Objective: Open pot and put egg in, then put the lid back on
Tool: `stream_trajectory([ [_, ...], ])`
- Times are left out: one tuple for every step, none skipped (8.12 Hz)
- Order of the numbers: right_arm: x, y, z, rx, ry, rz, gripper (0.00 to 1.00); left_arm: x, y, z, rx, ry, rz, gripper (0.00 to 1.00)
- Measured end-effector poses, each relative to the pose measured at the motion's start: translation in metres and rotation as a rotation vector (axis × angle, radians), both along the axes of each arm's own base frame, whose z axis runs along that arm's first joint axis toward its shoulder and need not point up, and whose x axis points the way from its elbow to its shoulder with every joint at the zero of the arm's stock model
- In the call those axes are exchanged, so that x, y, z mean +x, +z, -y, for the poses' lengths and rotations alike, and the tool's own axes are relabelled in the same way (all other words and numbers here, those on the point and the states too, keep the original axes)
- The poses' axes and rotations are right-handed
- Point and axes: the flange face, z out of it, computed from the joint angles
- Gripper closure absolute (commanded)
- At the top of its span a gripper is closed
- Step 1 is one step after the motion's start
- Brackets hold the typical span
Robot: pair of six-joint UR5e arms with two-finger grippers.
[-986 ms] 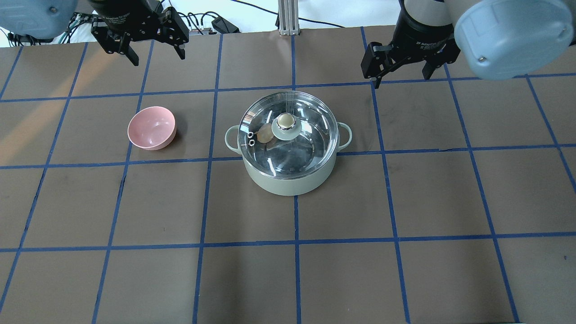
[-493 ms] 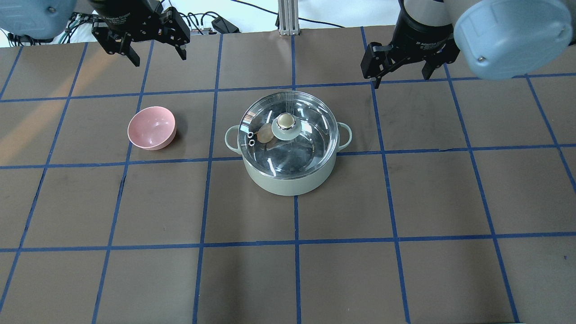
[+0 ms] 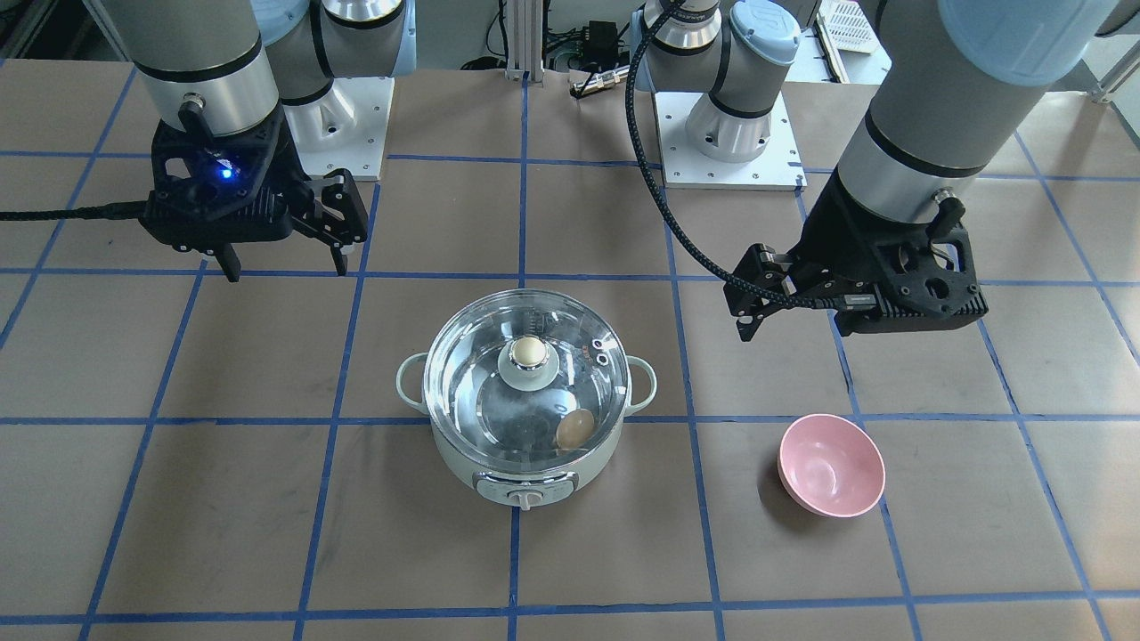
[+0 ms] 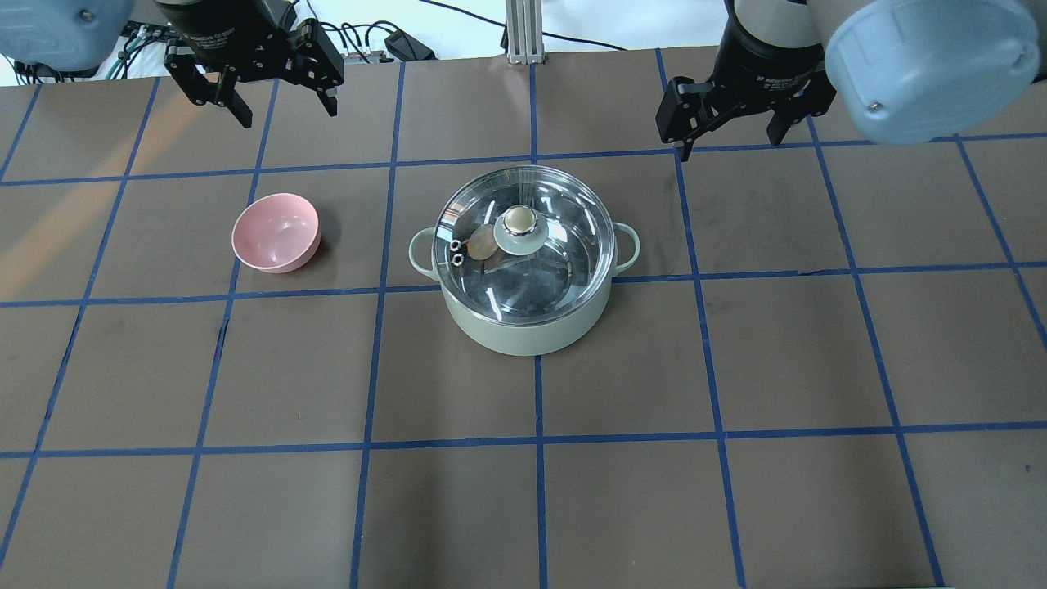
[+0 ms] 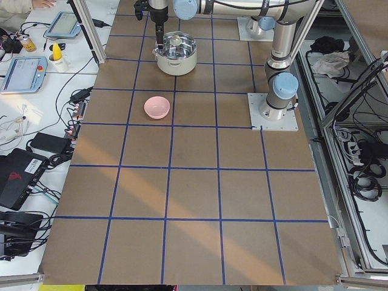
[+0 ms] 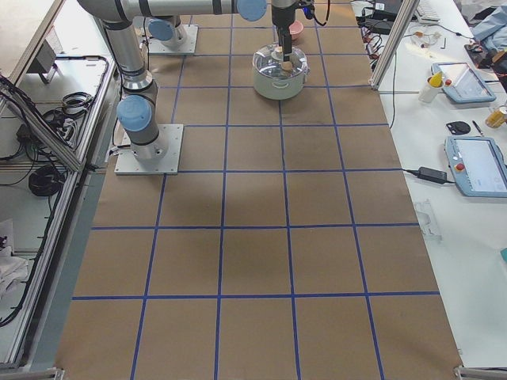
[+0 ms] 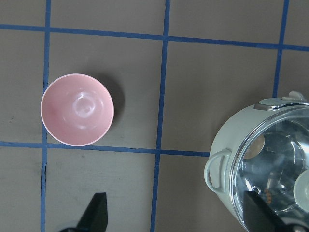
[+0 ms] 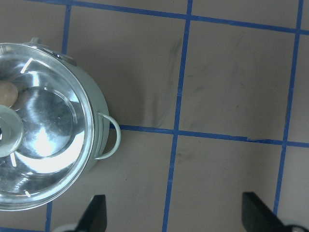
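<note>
The pale mint-green pot (image 4: 532, 331) stands mid-table with the clear glass lid (image 4: 564, 262) seated on it, its beige knob (image 4: 519, 220) upright. The tan egg (image 4: 483, 243) lies inside the pot and shows through the glass, left of the knob; it also shows in the front-facing view (image 3: 574, 429). My left gripper (image 4: 286, 113) is open and empty, high above the table's back left. My right gripper (image 4: 730, 141) is open and empty, high above the back right. Neither touches the pot.
An empty pink bowl (image 4: 276, 231) sits on the table left of the pot, about one grid square away. The brown table has blue tape grid lines. Cables and a metal post lie beyond the back edge.
My left gripper has shifted very slightly at the back left. The pot, lid, egg, bowl and right gripper have not moved.
</note>
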Motion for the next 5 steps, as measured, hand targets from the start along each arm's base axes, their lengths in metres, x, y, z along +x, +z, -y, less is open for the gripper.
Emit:
stream_trajectory([
  [0.0001, 0.0001, -0.0001, 0.0, 0.0, 0.001, 0.0, 0.0, -0.0004, -0.0001, 0.002, 0.0, 0.0, 0.0],
  [0.0001, -0.0001, -0.0001, 0.001, 0.0, 0.002, 0.0, 0.0, -0.0006, -0.0001, 0.002, 0.0, 0.0, 0.0],
  [0.0002, -0.0002, 0.0, 0.001, 0.0, 0.003, 0.0, 0.0, -0.0007, -0.0001, 0.003, 0.0, 0.0, 0.0],
  [0.0004, -0.0002, -0.0001, 0.001, 0.0, 0.005, 0.0, 0.0, -0.001, 0.0, 0.004, 0.0, 0.0, 0.0],
  [0.0006, -0.0004, 0.0, 0.002, -0.001, 0.007, 0.0, 0.0001, -0.0018, 0.0002, 0.005, -0.001, 0.001, 0.0],
])
